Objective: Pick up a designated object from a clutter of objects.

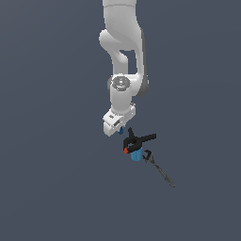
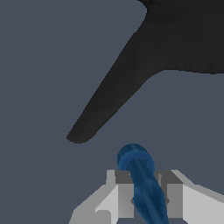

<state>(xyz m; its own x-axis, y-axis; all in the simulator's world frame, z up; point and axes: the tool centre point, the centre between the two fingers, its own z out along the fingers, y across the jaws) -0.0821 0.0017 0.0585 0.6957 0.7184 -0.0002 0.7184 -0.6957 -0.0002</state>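
Dark blue piece point(image 2: 142, 183) pinched between gripper point(image 2: 146, 194) fingers point(image 2: 124, 192), black tool point(image 2: 131, 83) beyond, no writing visible

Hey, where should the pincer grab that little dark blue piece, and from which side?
Grip the dark blue piece across its narrow shaft, just behind the rounded head, coming from above. The wrist view shows the pincer fingers flanking that slim shaft, one on each side. It looks easier to pinch than the bulbous head, and this approach stays off the black tool.
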